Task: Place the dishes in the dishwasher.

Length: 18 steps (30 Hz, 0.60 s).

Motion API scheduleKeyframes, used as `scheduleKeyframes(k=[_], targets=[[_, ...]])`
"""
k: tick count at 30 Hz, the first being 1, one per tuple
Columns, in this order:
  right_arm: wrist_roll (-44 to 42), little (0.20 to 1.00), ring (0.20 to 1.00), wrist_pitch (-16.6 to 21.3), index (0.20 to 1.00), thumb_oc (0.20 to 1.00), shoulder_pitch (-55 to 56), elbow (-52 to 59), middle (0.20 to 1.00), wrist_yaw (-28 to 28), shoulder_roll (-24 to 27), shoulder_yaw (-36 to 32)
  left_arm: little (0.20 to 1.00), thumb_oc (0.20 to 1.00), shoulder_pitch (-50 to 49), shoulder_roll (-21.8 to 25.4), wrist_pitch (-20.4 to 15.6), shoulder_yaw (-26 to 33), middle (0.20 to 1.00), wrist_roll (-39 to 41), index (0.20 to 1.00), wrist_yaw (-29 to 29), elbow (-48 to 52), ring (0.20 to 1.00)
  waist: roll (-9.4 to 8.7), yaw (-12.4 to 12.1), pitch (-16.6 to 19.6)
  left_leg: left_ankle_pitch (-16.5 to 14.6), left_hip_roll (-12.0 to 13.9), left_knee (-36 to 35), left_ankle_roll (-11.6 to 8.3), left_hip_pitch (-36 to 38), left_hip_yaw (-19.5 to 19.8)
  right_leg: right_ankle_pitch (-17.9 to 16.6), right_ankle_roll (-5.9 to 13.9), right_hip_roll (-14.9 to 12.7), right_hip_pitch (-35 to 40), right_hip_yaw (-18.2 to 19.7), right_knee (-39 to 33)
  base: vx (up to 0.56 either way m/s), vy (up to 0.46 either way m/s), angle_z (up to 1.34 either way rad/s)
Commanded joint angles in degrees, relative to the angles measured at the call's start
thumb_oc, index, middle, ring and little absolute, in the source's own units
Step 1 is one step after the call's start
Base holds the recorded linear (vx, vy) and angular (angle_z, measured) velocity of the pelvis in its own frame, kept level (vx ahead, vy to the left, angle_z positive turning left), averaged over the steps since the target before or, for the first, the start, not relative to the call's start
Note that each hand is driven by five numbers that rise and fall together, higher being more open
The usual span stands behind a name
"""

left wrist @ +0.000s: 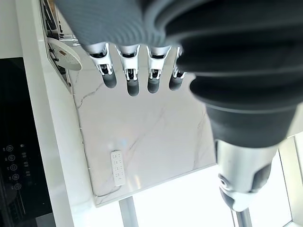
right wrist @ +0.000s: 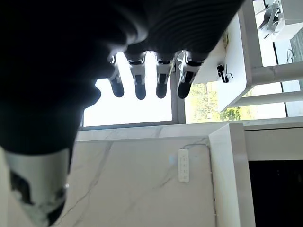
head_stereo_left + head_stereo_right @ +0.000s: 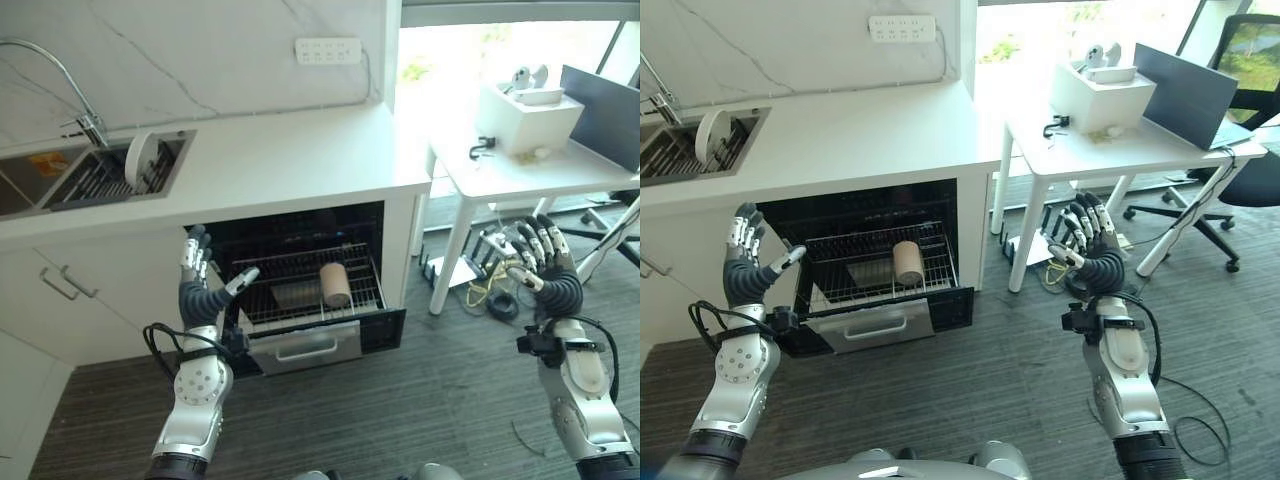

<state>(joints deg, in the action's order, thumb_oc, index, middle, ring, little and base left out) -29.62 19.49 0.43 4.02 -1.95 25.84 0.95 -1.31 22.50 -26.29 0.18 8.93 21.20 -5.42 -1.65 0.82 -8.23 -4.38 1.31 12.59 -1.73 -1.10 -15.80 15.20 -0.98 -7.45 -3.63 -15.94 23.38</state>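
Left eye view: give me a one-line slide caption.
Both hands, left and right, raised open and empty before the open dishwasher; a plate waits in the sink.

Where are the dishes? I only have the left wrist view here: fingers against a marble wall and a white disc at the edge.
Observer: That disc is a white plate standing on edge in the sink rack.
Operator: Is the dishwasher open?
Observer: Yes, its lower rack is pulled out, with a tan cup lying on its side in it.
Operator: And the right hand?
Observer: The right hand is raised with straight fingers, holding nothing, off by the white side table. The left hand is empty too.
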Motion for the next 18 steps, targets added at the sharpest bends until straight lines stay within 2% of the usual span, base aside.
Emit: scheduleKeyframes(k=[1,2,3,5,6,8,10,11,13,15,16,17,18], targets=[[-1.91,1.000,1.000,3.36,1.000,1.000,-5.91,2.04,1.000,1.10,-0.98,-0.97,1.000,1.000,4.25,1.09,-4.62,1.57,1.000,-0.02,1.000,2.09,1.81,1.000,-0.84,-0.22,-1.20,2.97,3.97,4.60,-1.99,-0.21,3.38,-7.65,5.48,0.62,2.92,3.25,-6.19,-0.01,0.525,-0.08],[-2.48,1.000,1.000,2.22,1.000,1.000,-7.04,3.12,1.000,0.70,-0.05,-0.52,1.000,1.000,4.04,1.18,-4.38,2.19,1.000,-1.01,1.000,3.81,2.07,1.000,0.14,-0.40,-0.44,2.80,6.74,4.60,-2.92,-2.93,7.91,-7.41,5.68,0.27,2.18,4.22,-6.19,-0.01,0.514,-0.01],[-2.89,1.000,1.000,1.72,1.000,1.000,-7.26,3.73,1.000,0.43,0.52,-0.42,1.000,1.000,3.92,1.21,-4.18,2.62,1.000,-1.07,1.000,3.97,2.31,1.000,0.50,-0.37,0.02,3.19,8.03,4.60,-3.58,-4.05,9.17,-7.17,5.79,-0.17,1.97,4.37,-6.19,-0.01,0.545,0.01],[-2.49,1.000,1.000,0.99,1.000,1.000,-7.58,5.32,1.000,-1.37,1.49,-0.15,1.000,1.000,3.74,1.27,-4.99,3.20,1.000,-1.44,1.000,3.74,1.96,1.000,1.49,0.24,0.86,3.50,11.35,4.60,-5.06,-5.83,10.19,-6.70,6.43,-2.28,1.98,3.60,-6.19,-0.01,0.710,-0.05],[-2.16,1.000,1.000,1.42,1.000,1.000,-8.23,5.90,1.000,-3.40,1.98,-0.39,1.000,1.000,4.31,1.70,-6.07,3.00,1.000,-2.33,1.000,3.13,1.50,1.000,2.02,0.83,1.30,0.70,12.11,4.60,-5.33,-4.85,8.92,-7.07,7.66,-4.63,2.15,2.44,-6.19,0.00,0.852,0.04],[-1.41,1.000,1.000,2.03,1.000,1.000,-8.69,5.69,1.000,-4.88,1.98,-0.58,1.000,1.000,5.06,2.20,-6.14,2.58,1.000,-2.64,1.000,2.92,1.36,1.000,2.28,0.86,1.43,-0.88,11.33,4.60,-5.27,-4.11,8.76,-7.57,8.65,-6.06,2.13,2.33,-6.19,0.03,0.556,0.16],[-1.56,1.000,1.000,2.76,1.000,1.000,-8.44,5.58,1.000,-6.81,1.68,-1.70,1.000,1.000,6.35,2.79,-5.57,1.41,1.000,-3.52,1.000,2.30,1.37,1.000,2.49,0.60,1.47,-2.08,9.21,4.60,-4.64,-3.19,8.92,-8.61,10.13,-7.62,2.56,2.92,-6.19,0.07,0.518,0.40],[-1.42,1.000,1.000,4.32,1.000,1.000,-7.73,5.89,1.000,-9.10,0.33,-2.94,1.000,1.000,8.47,4.24,-4.17,0.74,1.000,-5.43,1.000,0.86,1.61,1.000,2.08,-0.23,1.53,-3.89,5.78,4.60,-2.39,-2.60,9.29,-10.79,11.37,-10.07,2.91,4.22,-6.19,0.08,0.498,0.60],[-0.66,1.000,1.000,4.39,1.000,1.000,-7.68,6.55,1.000,-9.92,-0.59,-3.29,1.000,1.000,9.41,5.51,-3.44,0.15,1.000,-6.32,1.000,0.92,1.48,1.000,2.04,-0.59,1.48,-4.73,4.26,4.60,-1.10,-2.30,8.78,-13.03,11.53,-11.08,3.01,3.94,-6.19,0.07,0.443,0.47],[-0.90,1.000,1.000,4.24,1.000,1.000,-7.98,6.61,1.000,-10.15,-1.29,-3.39,1.000,1.000,9.63,7.17,-3.50,0.28,1.000,-6.11,1.000,0.84,1.50,1.000,2.21,-1.17,1.71,-5.49,2.99,4.60,0.29,-2.47,8.31,-14.56,11.23,-9.83,3.73,3.16,-6.19,0.05,0.349,0.29],[-0.87,1.000,1.000,4.30,1.000,1.000,-8.49,6.65,1.000,-11.51,-1.34,-3.57,1.000,1.000,10.81,8.23,-3.67,0.02,1.000,-6.03,1.000,-0.12,1.62,1.000,2.06,-1.38,2.24,-6.10,1.97,4.60,1.30,-3.47,8.96,-12.65,10.82,-5.60,4.01,3.02,-6.19,0.05,0.312,0.22],[-0.45,1.000,1.000,4.58,1.000,1.000,-8.43,6.62,1.000,-11.77,-1.15,-3.86,1.000,1.000,11.55,8.70,-3.42,-0.11,1.000,-6.06,1.000,-0.58,2.17,1.000,1.73,-1.33,2.68,-6.30,1.03,4.60,1.87,-4.30,9.72,-11.57,10.19,-2.57,3.50,3.07,-6.19,0.05,0.247,0.26],[-0.63,1.000,1.000,4.81,1.000,1.000,-8.19,6.61,1.000,-11.55,-0.95,-4.25,1.000,1.000,11.62,8.83,-3.28,0.06,1.000,-6.12,1.000,-0.99,2.73,1.000,1.48,-1.28,2.87,-6.37,0.50,4.60,2.01,-4.69,10.16,-10.78,9.47,-0.92,3.10,3.15,-6.19,0.05,0.120,0.52]])
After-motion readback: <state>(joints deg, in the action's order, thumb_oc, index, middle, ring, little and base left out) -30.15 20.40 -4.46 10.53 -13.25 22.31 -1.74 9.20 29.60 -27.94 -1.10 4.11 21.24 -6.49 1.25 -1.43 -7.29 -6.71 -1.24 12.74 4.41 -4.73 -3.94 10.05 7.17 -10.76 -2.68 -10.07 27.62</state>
